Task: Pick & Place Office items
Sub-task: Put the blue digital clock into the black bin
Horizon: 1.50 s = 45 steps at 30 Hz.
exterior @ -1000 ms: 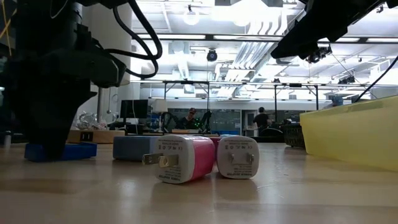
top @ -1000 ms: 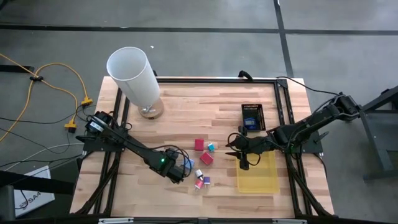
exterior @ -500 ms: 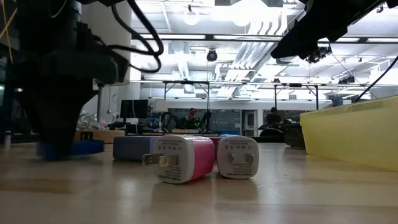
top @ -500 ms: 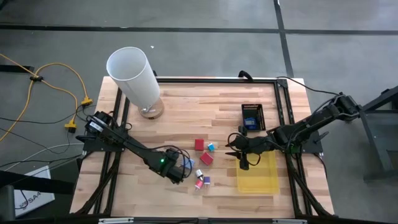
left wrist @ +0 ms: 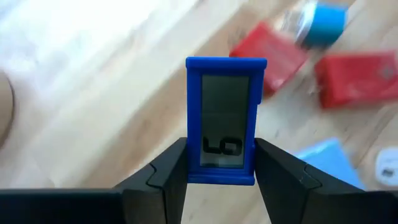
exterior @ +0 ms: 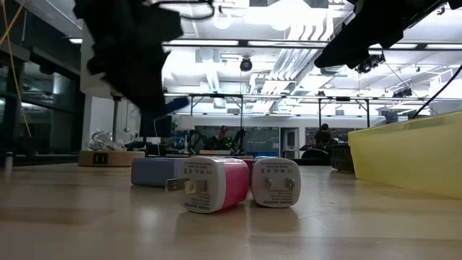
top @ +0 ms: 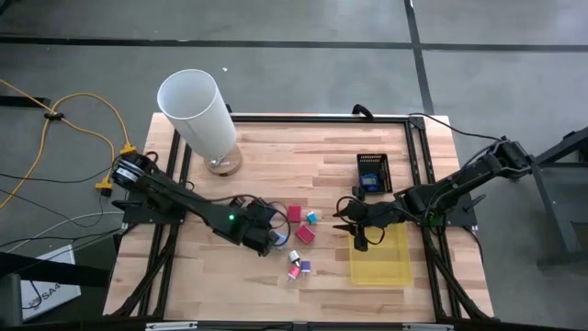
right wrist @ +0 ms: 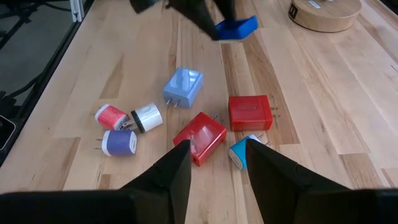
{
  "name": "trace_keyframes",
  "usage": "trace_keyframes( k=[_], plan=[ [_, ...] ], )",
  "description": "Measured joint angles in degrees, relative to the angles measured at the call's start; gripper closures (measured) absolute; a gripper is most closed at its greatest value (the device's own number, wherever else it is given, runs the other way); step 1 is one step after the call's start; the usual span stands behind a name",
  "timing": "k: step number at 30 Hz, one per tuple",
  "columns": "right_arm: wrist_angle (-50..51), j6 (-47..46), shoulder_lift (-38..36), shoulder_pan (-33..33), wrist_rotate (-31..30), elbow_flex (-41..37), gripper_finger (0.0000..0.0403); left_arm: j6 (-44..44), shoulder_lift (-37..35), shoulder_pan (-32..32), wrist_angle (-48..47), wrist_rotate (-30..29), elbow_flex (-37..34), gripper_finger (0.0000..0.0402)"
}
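Observation:
My left gripper (left wrist: 221, 182) is shut on a small blue block with a grey screen (left wrist: 226, 118), held above the table; the low view shows its blue end (exterior: 173, 105) in the air. The other office items lie flat on the wood: two red blocks (right wrist: 250, 112) (right wrist: 200, 137), a cyan piece (right wrist: 245, 149), a light-blue plug block (right wrist: 183, 86), and small red, white and purple plugs (right wrist: 118, 142). My right gripper (right wrist: 214, 168) is open and hovers to the right of the red blocks, by the yellow tray's (top: 379, 256) far-left corner. My left gripper pinches the blue screen block between its two fingers (left wrist: 171, 177), one on each long side edge, at the end nearest the wrist (left wrist: 221, 177). The rest of the block sticks out ahead of the fingers. The block is lifted clear of the table.
A tall white cylinder (top: 197, 115) stands on a round wooden base at the far left. A black box holding a blue piece (top: 372, 173) sits far right of the items. Bare wood lies along the near edge and between the cylinder and the items.
My left gripper, shut on the blue screen block, has risen from the table and moved toward the far edge. The block, which lay on the wood a second ago, is now lifted clear.

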<state>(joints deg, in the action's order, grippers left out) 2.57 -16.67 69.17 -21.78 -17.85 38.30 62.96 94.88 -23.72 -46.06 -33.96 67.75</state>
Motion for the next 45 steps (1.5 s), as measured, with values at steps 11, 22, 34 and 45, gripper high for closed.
trace_keyframes(
  k=[11,22,34,45],
  plan=[
    [0.0,0.0,0.0,0.0,0.0,0.0,0.0263,-15.2,-2.2,1.2,8.0,-2.4,0.0,0.0245],
    [0.0,0.0,0.0,0.0,0.0,0.0,0.0263,-39.6,-2.2,9.6,20.1,14.5,0.0,0.0245],
    [0.0,0.0,0.0,0.0,0.0,0.0,0.0263,-56.3,-2.2,18.8,25.2,34.5,0.0,0.0245],
    [0.0,0.0,0.0,0.0,0.0,0.0,0.0263,-57.2,-2.2,19.7,25.1,36.0,0.0,0.0245]
  ],
)
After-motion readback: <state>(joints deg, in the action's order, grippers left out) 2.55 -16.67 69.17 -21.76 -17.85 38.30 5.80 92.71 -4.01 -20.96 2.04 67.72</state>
